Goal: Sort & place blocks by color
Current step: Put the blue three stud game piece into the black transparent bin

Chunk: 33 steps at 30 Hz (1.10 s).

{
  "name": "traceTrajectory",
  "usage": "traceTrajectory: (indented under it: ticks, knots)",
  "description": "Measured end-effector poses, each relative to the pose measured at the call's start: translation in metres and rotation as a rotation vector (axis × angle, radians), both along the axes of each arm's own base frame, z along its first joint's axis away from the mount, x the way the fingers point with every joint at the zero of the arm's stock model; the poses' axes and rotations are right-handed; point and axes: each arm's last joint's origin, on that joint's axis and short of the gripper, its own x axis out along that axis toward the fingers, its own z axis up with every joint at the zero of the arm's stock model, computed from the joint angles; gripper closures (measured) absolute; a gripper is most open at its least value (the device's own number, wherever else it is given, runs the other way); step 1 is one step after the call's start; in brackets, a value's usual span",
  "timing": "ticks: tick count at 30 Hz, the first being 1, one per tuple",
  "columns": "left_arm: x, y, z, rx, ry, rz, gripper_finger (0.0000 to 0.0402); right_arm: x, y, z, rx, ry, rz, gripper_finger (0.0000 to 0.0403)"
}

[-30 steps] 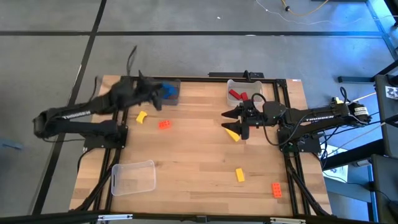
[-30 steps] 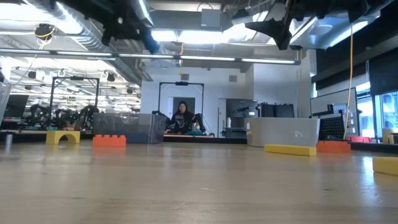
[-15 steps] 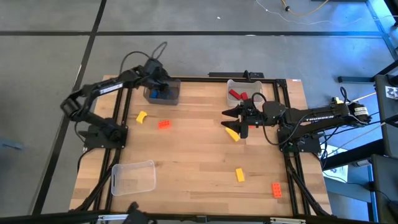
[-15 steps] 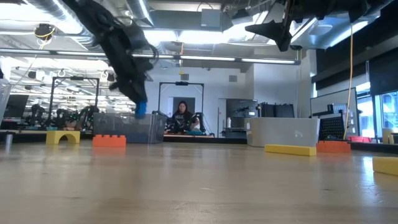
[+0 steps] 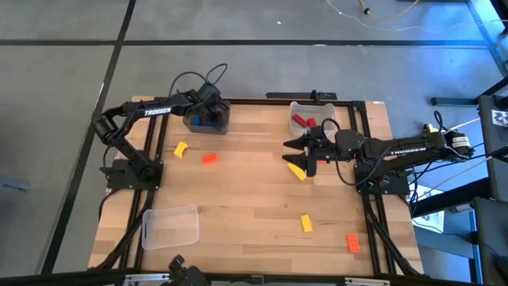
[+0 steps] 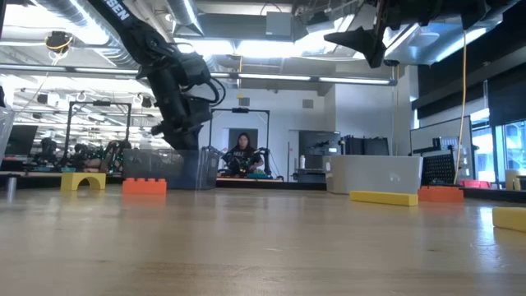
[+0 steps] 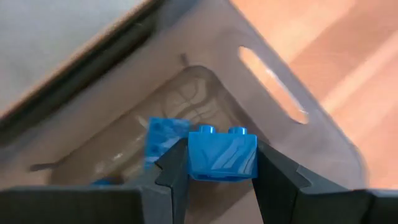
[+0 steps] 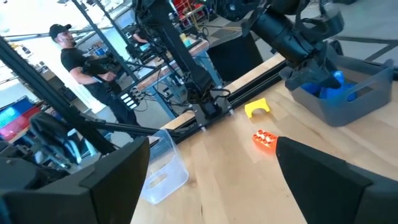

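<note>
My left gripper [image 5: 208,114] is over the far-left grey bin [image 5: 222,125] and is shut on a blue brick [image 7: 222,155]. Other blue bricks [image 7: 165,140] lie on that bin's floor. In the low view my left gripper [image 6: 182,136] reaches down to the bin's rim. My right gripper [image 5: 299,155] hovers open above the table, over a yellow brick [image 5: 297,170] lying flat on the wood. Its fingers stand wide apart in the right wrist view [image 8: 211,180]. Red bricks [image 5: 303,121] lie in the far-right bin. My left gripper pinches the blue brick by two opposite side faces [image 7: 193,158], one finger on each. The fingers come from above, pointing down into the bin. The brick sits level between them with its studs [image 7: 222,130] to one side. Whether it touches the bin floor, I cannot tell.
Loose on the table lie a yellow arch brick [image 5: 180,148], an orange brick [image 5: 209,159], a yellow brick [image 5: 305,224] and an orange brick [image 5: 352,242] near the right near corner. A third, clear bin [image 5: 169,226] sits near the left near corner. A person stands beyond the table [image 8: 74,56].
My left arm has folded upright and its gripper has come down with the blue brick, from high above the table into the far-left bin, staying shut on the brick. My right arm has kept still.
</note>
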Motion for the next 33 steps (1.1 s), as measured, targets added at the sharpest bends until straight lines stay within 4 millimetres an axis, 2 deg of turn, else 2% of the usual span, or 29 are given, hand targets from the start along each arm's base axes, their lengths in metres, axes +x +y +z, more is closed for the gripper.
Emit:
traceTrajectory:
  ticks: [14,21,28,33]
  knots:
    - [-0.006,0.006,0.001,0.09,0.084,0.037,0.0273,0.0,0.0,0.0,0.025,-0.002,-0.012,0.0053]
    - [0.003,-0.002,0.001,0.054,0.035,-0.028,0.0273,0.0,0.0,0.0,0.024,-0.002,-0.014,0.0053]
    - [0.008,-0.008,0.001,0.052,0.033,-0.021,0.0273,0.0,0.0,0.0,0.022,-0.003,-0.014,0.0053]
    - [0.006,-0.006,0.001,0.082,0.056,0.035,0.0232,0.0,0.0,0.0,0.023,-0.003,-0.014,0.0053]
